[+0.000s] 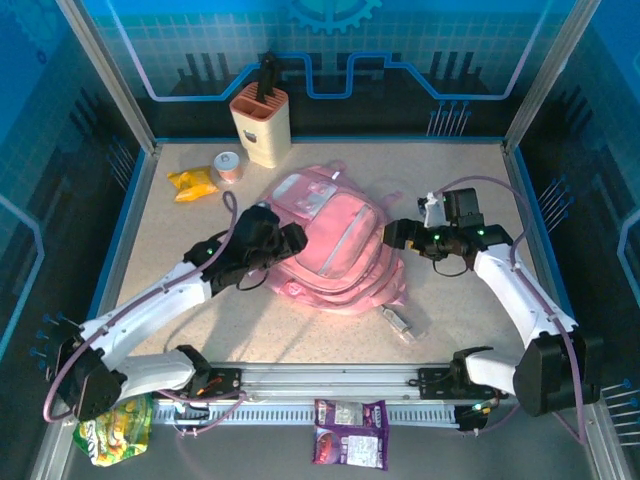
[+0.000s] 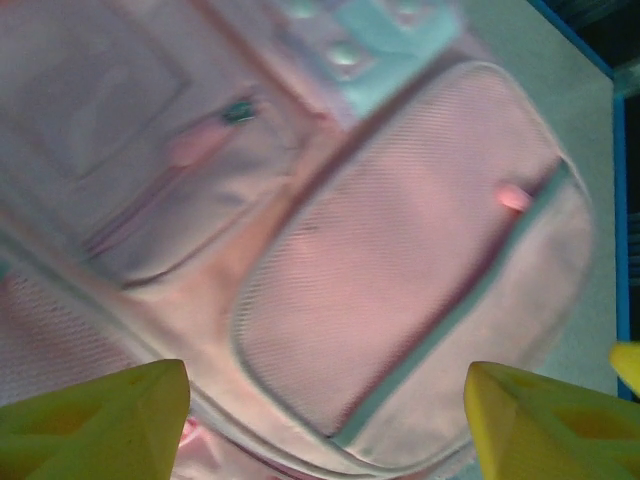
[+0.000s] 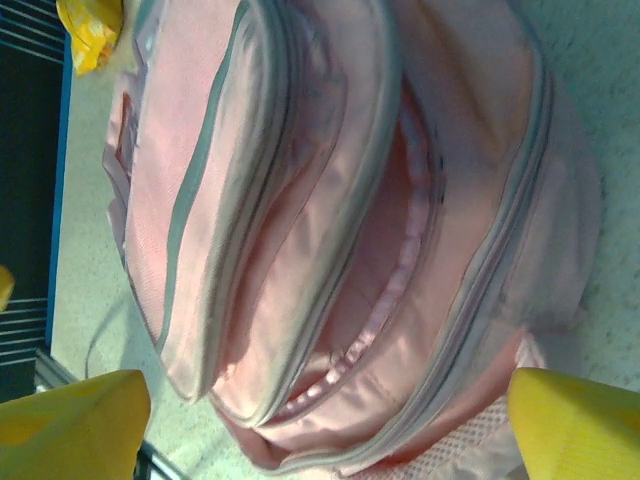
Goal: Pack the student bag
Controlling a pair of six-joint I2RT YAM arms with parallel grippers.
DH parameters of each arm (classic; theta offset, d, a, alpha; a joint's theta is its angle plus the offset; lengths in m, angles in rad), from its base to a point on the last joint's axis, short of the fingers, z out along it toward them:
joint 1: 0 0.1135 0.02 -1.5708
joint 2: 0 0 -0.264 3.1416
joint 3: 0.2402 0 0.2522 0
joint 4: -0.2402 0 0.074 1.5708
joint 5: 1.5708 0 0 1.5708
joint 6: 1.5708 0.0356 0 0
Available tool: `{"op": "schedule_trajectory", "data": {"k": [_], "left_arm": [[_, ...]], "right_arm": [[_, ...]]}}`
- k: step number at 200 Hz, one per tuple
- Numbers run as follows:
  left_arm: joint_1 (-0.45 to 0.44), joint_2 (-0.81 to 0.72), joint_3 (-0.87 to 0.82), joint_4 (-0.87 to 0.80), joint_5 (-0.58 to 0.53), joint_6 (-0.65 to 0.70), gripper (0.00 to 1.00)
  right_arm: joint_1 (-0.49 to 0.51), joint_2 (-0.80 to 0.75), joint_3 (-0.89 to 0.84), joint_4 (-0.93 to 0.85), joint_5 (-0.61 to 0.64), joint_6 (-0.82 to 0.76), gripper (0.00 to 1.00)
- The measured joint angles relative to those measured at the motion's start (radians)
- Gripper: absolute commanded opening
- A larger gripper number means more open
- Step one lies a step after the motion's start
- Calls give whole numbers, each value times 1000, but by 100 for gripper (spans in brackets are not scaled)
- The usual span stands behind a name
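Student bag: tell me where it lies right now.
In the top external view the student bag lies mid-table between the left gripper and the right gripper, with the beige holder behind it.

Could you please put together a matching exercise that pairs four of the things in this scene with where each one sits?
Things:
1. soft pink fabric backpack
2. beige plastic holder with a black handle sticking out
3. crinkly yellow packet
4. purple foil packet

Places:
A. off the speckled table, past its near edge
B. in the middle of the table
C. upright at the table's far edge
D. lying flat at the table's far left

Pairs: 1-B, 2-C, 3-D, 4-A
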Motion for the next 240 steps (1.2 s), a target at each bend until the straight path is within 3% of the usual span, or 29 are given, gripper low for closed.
{"op": "schedule_trajectory", "data": {"k": [35, 66, 106, 152, 240], "left_arm": [[43, -35, -163, 80, 20, -127, 72], [73, -28, -233, 165, 33, -237, 60], [82, 42, -277, 270, 45, -356, 48], [86, 114, -289, 330, 50, -444, 34], [77, 124, -330, 354, 57, -505, 35]], "right_arm": [[77, 38, -18, -6, -30, 18, 97], [146, 98, -21, 1, -34, 32, 93], [148, 126, -22, 24, -30, 48, 85], [148, 152, -22, 57, -34, 48, 84], [148, 206, -22, 84, -37, 48, 84]]}}
